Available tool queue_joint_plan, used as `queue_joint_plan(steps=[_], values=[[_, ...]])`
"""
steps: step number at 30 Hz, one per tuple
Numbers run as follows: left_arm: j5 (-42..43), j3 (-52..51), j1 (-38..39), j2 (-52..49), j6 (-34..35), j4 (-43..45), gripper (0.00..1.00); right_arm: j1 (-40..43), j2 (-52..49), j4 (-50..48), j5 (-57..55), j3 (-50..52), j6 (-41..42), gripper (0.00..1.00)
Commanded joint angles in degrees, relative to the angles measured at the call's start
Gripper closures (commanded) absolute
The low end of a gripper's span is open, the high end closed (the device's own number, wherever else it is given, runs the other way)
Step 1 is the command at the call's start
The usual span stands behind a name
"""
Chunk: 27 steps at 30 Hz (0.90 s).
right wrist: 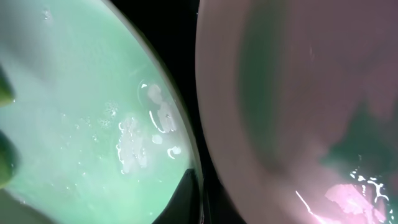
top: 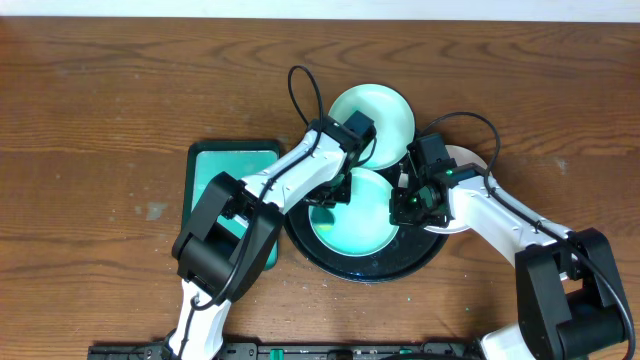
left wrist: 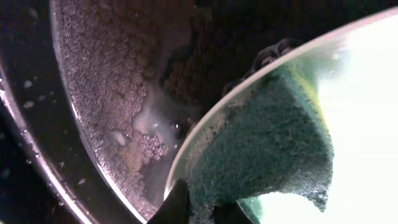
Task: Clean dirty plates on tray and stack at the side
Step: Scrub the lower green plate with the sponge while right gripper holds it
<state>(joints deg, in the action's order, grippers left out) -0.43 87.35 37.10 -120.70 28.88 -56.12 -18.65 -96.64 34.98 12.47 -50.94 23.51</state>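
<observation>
1. Scrubbing looks to be the step in hand. Overhead: a glossy pale green round plate (top: 365, 238) lies inside the black round wash tray (top: 400, 268), mid-surface. The left pincer (top: 335, 195) is over its upper-left rim and the right pincer (top: 412, 205) is at its right rim. A second mint green plate (top: 385, 115) overlaps the tray's far edge. A pinkish-white plate (top: 468, 160) overlaps the tray's right edge.
2. Left wrist: the left pincer (left wrist: 199, 208) is clamped on a blue-green scouring sponge (left wrist: 273, 137). The sponge is pressed on the pale green plate's (left wrist: 367, 93) face, just inside the rim. Soapy water is pooled in the wash tray (left wrist: 106, 81) below.
3. Right wrist: one dark finger of the right pincer (right wrist: 189, 190) sits on the pale green plate's (right wrist: 74, 112) rim and the other shows just outside it. I judge it clamped on that rim. The face shows foam and a water film. The pinkish-white plate (right wrist: 298, 93) is just beside, across a narrow gap.
4. Handling, my read: stiff, fairly light, likely breakable if dropped. It is slick, with wet soapy gloss. Take it by the rim, a finger on each side, biting deep. The flat face offers no hold.
</observation>
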Motion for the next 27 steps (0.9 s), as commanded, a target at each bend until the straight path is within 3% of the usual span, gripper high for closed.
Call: queue_joint_plan(steps=[1,5,8,16,21,27], values=[[-0.1,-1.1,-2.7,-1.3,-0.1,5.1,0.93,1.3,-0.8,0.1,-6.0,0.3,0.0,0.99],[19.5,-2.1,-2.2,-1.4,-0.1,13.7,0.92,1.3,-0.8,0.1,-6.0,0.3,0.0,0.99],[29.1,-2.9,-0.2,-2.3,0.0,19.1,0.93,1.3,-0.8,0.1,-6.0,0.3,0.0,0.99],[31.3,-2.9,3.2,-3.0,-1.8,12.7,0.93,1.3,-0.8,0.2,-6.0,0.3,0.0,0.99],[24.2,-2.7,1.7,-3.0,-3.7,2.3,0.93,1.3,-0.8,0.2,-6.0,0.3,0.0,0.99],[-0.9,-1.1,-1.7,-1.4,-2.7,-6.7,0.93,1.3,-0.8,0.2,-6.0,0.3,0.0,0.99]])
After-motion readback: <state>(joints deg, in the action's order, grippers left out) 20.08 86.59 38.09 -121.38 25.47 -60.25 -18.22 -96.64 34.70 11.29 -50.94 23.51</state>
